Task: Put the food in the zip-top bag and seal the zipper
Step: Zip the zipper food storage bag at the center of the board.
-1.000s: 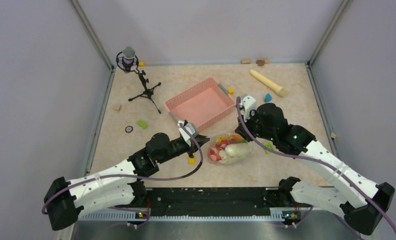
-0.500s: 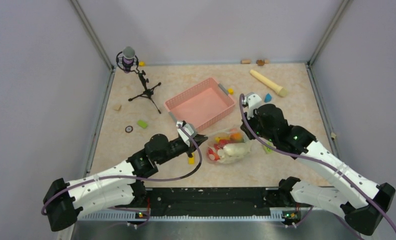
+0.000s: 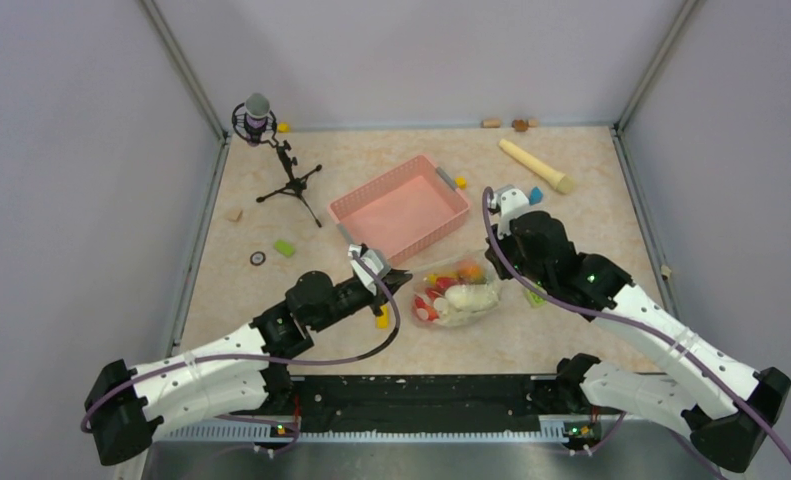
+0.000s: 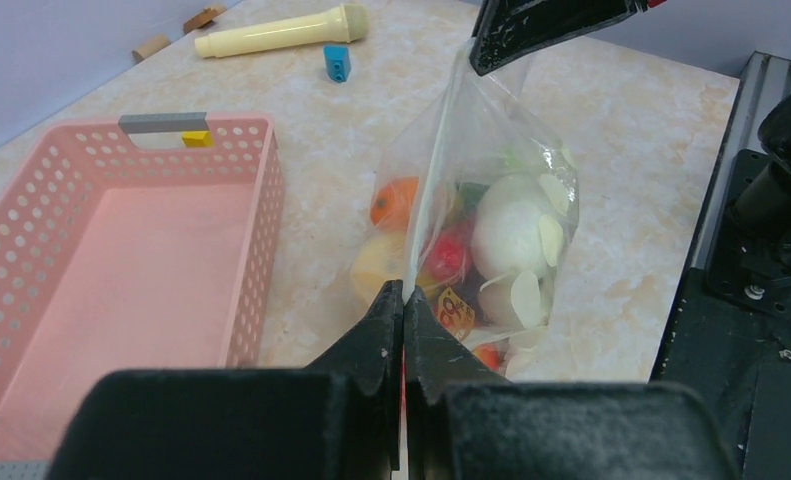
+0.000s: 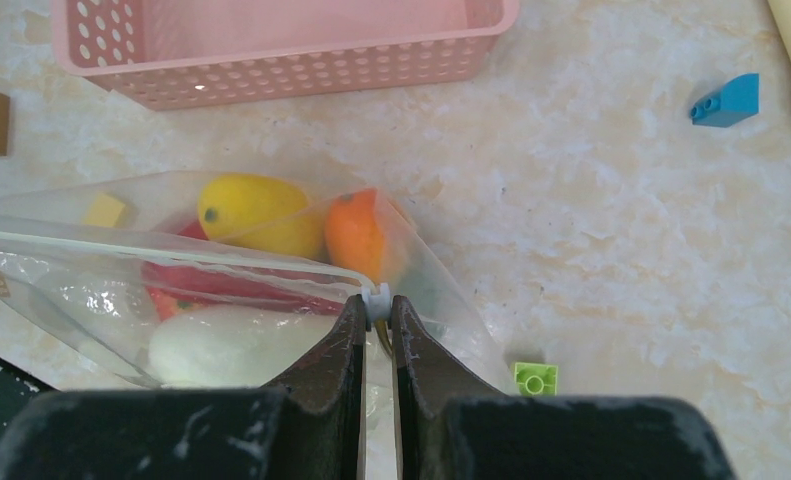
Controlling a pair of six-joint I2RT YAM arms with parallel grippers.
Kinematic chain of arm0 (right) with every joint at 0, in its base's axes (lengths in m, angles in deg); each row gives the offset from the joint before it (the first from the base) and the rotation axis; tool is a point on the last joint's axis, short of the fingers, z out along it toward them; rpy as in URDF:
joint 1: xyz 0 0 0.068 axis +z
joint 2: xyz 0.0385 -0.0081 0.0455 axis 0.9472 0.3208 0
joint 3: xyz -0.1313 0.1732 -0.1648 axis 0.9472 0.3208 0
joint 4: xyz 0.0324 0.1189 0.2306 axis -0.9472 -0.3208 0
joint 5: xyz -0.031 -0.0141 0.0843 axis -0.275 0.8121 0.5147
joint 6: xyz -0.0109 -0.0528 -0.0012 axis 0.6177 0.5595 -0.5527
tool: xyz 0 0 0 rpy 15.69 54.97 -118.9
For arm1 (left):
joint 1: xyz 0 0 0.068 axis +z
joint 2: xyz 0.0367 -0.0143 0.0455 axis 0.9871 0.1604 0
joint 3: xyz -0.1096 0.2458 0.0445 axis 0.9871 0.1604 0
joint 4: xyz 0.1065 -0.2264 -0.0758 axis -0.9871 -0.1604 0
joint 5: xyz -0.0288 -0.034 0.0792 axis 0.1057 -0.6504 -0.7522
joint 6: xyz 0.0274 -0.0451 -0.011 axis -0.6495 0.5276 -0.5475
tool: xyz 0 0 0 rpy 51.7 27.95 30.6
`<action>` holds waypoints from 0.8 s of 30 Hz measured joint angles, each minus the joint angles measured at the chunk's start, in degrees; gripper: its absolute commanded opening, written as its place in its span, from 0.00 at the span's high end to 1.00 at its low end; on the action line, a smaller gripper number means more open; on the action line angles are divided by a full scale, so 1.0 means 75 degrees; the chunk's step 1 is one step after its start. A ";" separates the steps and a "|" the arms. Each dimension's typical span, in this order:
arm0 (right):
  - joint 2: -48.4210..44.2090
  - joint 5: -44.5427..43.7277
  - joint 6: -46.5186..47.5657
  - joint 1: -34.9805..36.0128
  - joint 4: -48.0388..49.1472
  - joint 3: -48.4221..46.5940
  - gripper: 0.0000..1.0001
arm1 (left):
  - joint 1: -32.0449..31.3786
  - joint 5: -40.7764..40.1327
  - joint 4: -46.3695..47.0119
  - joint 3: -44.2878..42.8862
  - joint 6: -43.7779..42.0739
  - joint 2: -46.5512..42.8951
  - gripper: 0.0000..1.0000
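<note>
The zip-top bag (image 3: 458, 293) stands on the table between the two arms, its mouth edge pulled taut. Inside is the food: a yellow mango (image 5: 251, 215), an orange-green mango (image 5: 356, 235), a red chili (image 5: 221, 282) and a white piece (image 4: 511, 225). My left gripper (image 4: 403, 290) is shut on the bag's left mouth corner. At the other end my right gripper (image 5: 376, 305) is shut on the small white slider of the zipper (image 5: 171, 245). In the top view, the left gripper (image 3: 401, 279) and right gripper (image 3: 489, 268) flank the bag.
A pink slatted basket (image 3: 401, 207) sits just behind the bag. A microphone tripod (image 3: 289, 178) stands back left and a cream toy microphone (image 3: 536, 165) lies back right. Small blocks lie around: blue (image 3: 535, 194), green (image 5: 535, 378), yellow (image 3: 381, 321).
My right gripper has moved right and slightly away, drawing the zipper end with it. The bag has stayed in about the same place. The left gripper keeps its hold, nearly still.
</note>
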 measured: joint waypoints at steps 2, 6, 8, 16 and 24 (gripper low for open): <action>0.0000 -0.0029 -0.0052 0.0006 -0.0015 0.0029 1.00 | -0.0006 -0.0079 0.0000 0.0003 -0.0003 -0.0012 1.00; -0.0006 -0.0073 -0.0166 0.0029 -0.0015 0.0029 1.00 | -0.0012 -0.0149 0.0020 0.0067 -0.0020 -0.0070 1.00; -0.0006 -0.0073 -0.0210 0.0032 -0.0017 0.0029 1.00 | -0.0020 -0.0184 0.0052 0.0111 -0.0038 -0.0093 1.00; -0.0003 0.0006 -0.0076 0.0038 -0.0015 0.0015 1.00 | -0.0050 -0.0493 0.0073 0.0134 -0.0087 -0.0154 1.00; 0.0300 0.0216 0.1005 0.0085 0.0038 -0.0152 1.00 | -0.0087 -0.1145 0.0064 0.0195 -0.0093 -0.0326 1.00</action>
